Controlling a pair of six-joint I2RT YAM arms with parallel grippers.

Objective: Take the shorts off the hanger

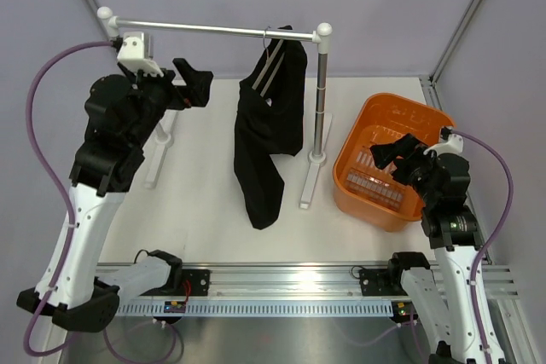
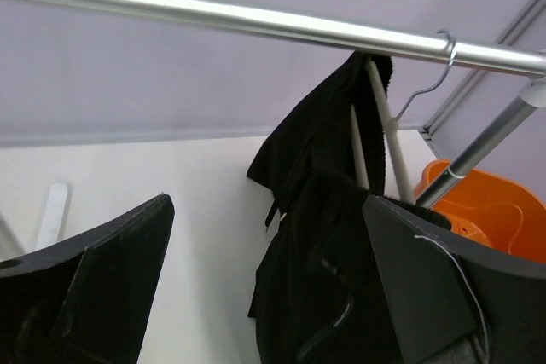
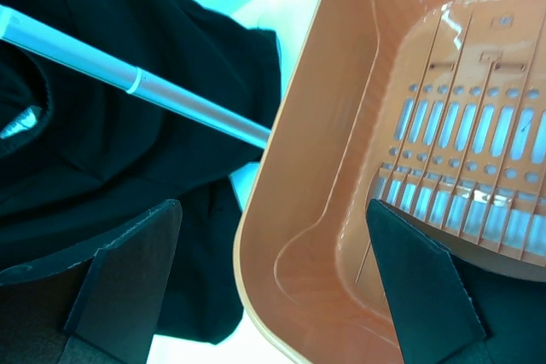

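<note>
From above, you see the shorts hanging limp from the silver rail, close to its right-hand post, with both legs trailing down over the white table. Whether the hems touch the surface cannot be told from there. That view shows much of the hanger. Your left wrist camera shows it better: a wire hook is caught over the rail, and pale rods run down into the black fabric bunched at the top. The left gripper is raised near the rail's left end, well apart from the garment. Its own camera shows its fingers spread wide with nothing between them, framing the shorts from a distance. The right gripper hovers over the orange basket, which stands just right of the post. Its jaws also gape wide and carry nothing. Only your right wrist camera shows the basket's slotted floor up close. It also shows black fabric lying beyond the rim, with the post crossing in front of it.
</note>
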